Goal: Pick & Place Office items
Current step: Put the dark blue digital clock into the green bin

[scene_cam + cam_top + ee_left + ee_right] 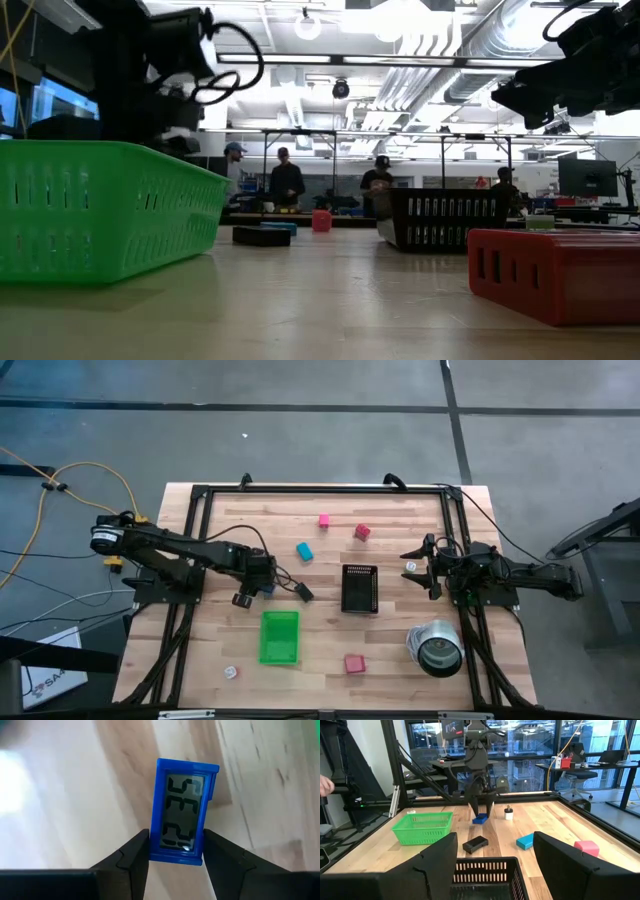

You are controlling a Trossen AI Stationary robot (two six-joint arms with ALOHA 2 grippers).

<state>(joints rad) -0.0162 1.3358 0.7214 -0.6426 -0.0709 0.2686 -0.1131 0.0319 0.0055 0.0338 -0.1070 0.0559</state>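
Observation:
My left gripper (pixel 262 584) stands left of the table's middle, pointing steeply down, shut on a dark blue digital clock (pixel 182 812), one of the office items. In the right wrist view that clock (pixel 480 819) hangs low over the wood. A black block (pixel 303 592) lies on the table just right of it, and the green tray (pixel 280 637) stands nearer the front edge. My right gripper (pixel 425 567) waits level and open at the table's right side, with nothing between its fingers (pixel 440 865). My left gripper pinches the clock's two long side edges near one short end (pixel 175 856) between its two fingers. The fingers come from above, slanting down, and the clock's length runs on past their tips. Whether the clock's far end touches the table, I cannot tell.
A black basket (pixel 360 588) stands at mid-table. A light blue block (pixel 304 550), a pink one (pixel 324 519) and a red one (pixel 361 532) lie toward the far edge. Another red block (pixel 354 663) and a silver can (pixel 437 647) sit near the front. People stand beyond the table.

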